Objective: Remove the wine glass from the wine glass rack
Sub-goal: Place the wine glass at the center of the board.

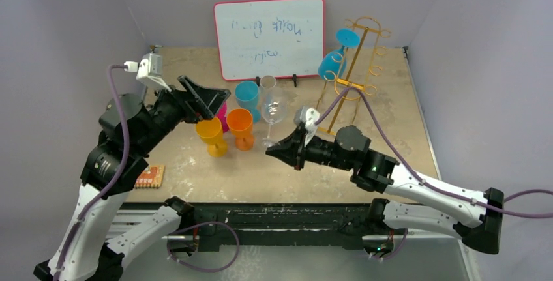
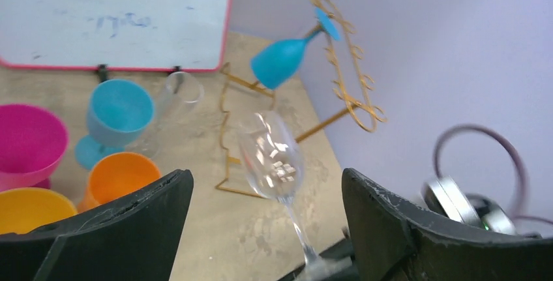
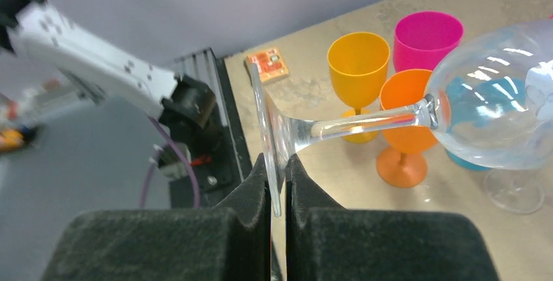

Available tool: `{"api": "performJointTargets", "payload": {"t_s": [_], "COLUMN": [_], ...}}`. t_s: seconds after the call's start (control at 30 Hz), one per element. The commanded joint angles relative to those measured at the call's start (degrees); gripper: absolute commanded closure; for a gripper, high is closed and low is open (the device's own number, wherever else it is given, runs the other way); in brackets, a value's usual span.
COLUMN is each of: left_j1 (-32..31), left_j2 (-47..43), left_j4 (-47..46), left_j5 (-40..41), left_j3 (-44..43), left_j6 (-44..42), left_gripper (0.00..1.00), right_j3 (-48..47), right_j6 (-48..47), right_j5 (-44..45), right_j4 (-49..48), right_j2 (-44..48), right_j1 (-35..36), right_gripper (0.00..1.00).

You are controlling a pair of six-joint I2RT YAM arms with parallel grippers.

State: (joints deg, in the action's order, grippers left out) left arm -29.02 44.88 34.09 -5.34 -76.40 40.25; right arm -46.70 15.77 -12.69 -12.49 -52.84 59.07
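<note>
My right gripper is shut on the round foot of a clear wine glass. It holds the glass tilted above the table, left of the gold wire wine glass rack and apart from it. In the right wrist view the foot sits edge-on between my pads and the bowl points away. A blue wine glass hangs upside down on the rack's left side. My left gripper is open and empty, above the coloured cups. In its view the clear glass shows beyond the jaws, the rack behind.
A red-framed whiteboard stands at the back. An orange cup, a yellow cup, a pink cup, a blue cup and a second clear glass stand mid-table. A small orange square lies front left.
</note>
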Motion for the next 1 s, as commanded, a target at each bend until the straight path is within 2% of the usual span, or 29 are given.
{"api": "performJointTargets", "payload": {"t_s": [0.0, 0.1, 0.23, 0.33, 0.43, 0.57, 0.67, 0.8, 0.97], "left_j1": [-0.08, -0.12, -0.03, -0.08, -0.03, -0.08, -0.08, -0.08, -0.08], "left_j2": [4.97, 2.57, 2.93, 4.82, 6.16, 8.96, 11.75, 15.06, 15.43], "left_j4": [8.8, 4.35, 1.66, 2.52, 1.13, -0.74, 0.96, 6.82, 9.63], "left_j5": [16.97, 19.02, 15.54, 13.78, 10.34, 1.36, -3.73, -4.44, -4.0], "left_j3": [-0.78, 1.81, 2.66, 2.43, 3.06, 3.12, 2.22, 0.22, 0.17], "left_j6": [5.71, 7.85, 9.09, 10.05, 11.68, 12.12, 9.48, 5.42, 2.95], "left_gripper": [0.16, 0.16, 0.15, 0.14, 0.14, 0.14, 0.16, 0.23, 0.3], "right_j3": [-0.95, 1.56, 4.45, 6.92, 9.77, 12.44, 12.46, 11.84, 12.54], "right_j6": [-23.29, -36.6, -46.63, -56.56, -62.7, -69.64, -73.8, -75.89, -76.6], "right_j5": [10.63, 11.04, 21.65, 24.29, 27.58, 30.15, 30.82, 30.0, 30.3], "right_j4": [0.1, -0.24, -1.44, -0.62, -3.35, -7.64, -7.06, -5.2, -4.58], "right_j2": [-1.37, -1.43, -1.01, -2.28, -3.57, -2.42, -1.84, -1.6, -1.3], "right_j1": [8.09, 11.24, 15.98, 18.89, 20.27, 20.77, 20.82, 20.91, 20.91], "right_gripper": [1.0, 1.0, 1.0, 1.0, 1.0, 1.0, 1.0, 1.0, 1.0]}}
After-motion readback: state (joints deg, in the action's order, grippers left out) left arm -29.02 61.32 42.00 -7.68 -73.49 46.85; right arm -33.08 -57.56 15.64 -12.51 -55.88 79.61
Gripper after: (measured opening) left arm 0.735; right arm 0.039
